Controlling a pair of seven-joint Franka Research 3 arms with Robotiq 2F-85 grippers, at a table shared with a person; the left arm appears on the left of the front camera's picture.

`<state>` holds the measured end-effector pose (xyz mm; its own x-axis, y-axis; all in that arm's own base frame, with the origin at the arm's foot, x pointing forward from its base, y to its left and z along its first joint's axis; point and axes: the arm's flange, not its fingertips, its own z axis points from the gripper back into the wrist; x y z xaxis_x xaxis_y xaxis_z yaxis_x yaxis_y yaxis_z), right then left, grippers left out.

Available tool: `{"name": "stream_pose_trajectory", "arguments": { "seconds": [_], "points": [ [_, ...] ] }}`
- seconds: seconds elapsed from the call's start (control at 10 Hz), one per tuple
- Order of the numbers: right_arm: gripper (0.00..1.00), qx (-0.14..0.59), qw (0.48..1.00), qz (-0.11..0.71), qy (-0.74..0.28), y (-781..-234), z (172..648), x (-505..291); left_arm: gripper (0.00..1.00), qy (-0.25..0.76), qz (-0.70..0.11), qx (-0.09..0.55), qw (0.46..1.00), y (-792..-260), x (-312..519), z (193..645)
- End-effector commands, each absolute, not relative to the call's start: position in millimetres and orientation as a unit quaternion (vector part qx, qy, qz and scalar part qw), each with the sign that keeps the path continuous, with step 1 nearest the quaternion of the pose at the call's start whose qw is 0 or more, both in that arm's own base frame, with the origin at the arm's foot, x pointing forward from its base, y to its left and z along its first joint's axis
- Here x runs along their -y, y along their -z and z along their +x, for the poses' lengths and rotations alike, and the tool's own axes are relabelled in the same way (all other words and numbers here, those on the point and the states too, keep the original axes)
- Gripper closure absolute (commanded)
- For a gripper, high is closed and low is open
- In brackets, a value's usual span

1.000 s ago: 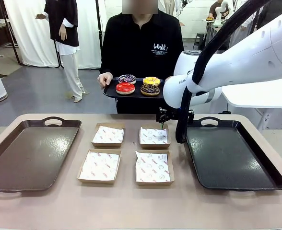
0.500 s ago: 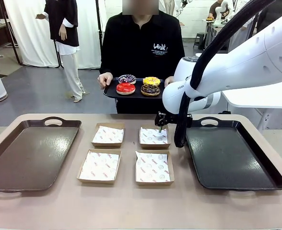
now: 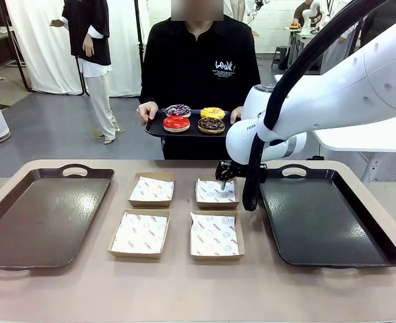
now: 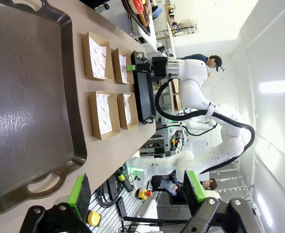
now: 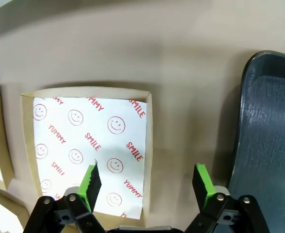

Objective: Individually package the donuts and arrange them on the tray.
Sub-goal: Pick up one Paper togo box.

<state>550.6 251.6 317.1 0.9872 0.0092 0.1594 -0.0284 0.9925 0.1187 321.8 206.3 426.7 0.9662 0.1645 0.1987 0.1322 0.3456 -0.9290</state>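
The person at the far side holds a small black tray (image 3: 156, 128) with the donuts: purple (image 3: 178, 110), yellow (image 3: 213, 113), red (image 3: 176, 123) and chocolate (image 3: 211, 125). My right gripper (image 3: 223, 179) hangs low over the far right paper-lined box (image 3: 216, 192). In the right wrist view that gripper (image 5: 147, 187) is open, and its green fingers (image 5: 91, 180) straddle the right wall of the box (image 5: 84, 145), holding nothing. My left gripper (image 4: 137, 194) is open and empty, beyond the handle end of the left tray (image 4: 31, 97).
Three more lined boxes sit mid-table: far left (image 3: 151, 190), near left (image 3: 139, 234), near right (image 3: 214, 235). A dark tray (image 3: 43, 215) lies at the left and another (image 3: 326, 222) at the right, close beside the right gripper.
The right arm has shifted a little left and down, bringing its gripper lower over the far right box. The person's tray and the boxes have not moved.
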Motion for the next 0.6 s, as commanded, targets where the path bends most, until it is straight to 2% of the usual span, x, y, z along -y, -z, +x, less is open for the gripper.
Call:
{"name": "stream_pose_trajectory", "arguments": {
  "seconds": [0.0,0.1,0.2,0.4,0.5],
  "points": [
    [0.54,0.08,0.993,0.082,-0.017,-312.0,556.5,-252.0,0.0,-0.01,-0.577,0.136,0.806,-427.9,-206.1,321.0],
    [0.62,0.079,0.993,0.085,-0.019,-313.1,557.0,-252.4,0.0,-0.01,-0.577,0.136,0.806,-427.9,-206.1,321.0],
    [1.0,0.08,0.993,0.086,-0.019,-312.8,557.0,-252.6,0.0,-0.01,-0.577,0.136,0.806,-427.9,-206.1,321.0],
    [1.0,0.082,0.993,0.085,-0.019,-312.9,557.6,-252.6,0.0,-0.01,-0.577,0.136,0.806,-427.9,-206.1,321.0],
    [0.84,0.082,0.993,0.084,-0.018,-313.1,557.5,-252.2,0.0,-0.01,-0.577,0.136,0.806,-427.9,-206.1,321.0]
  ]
}}
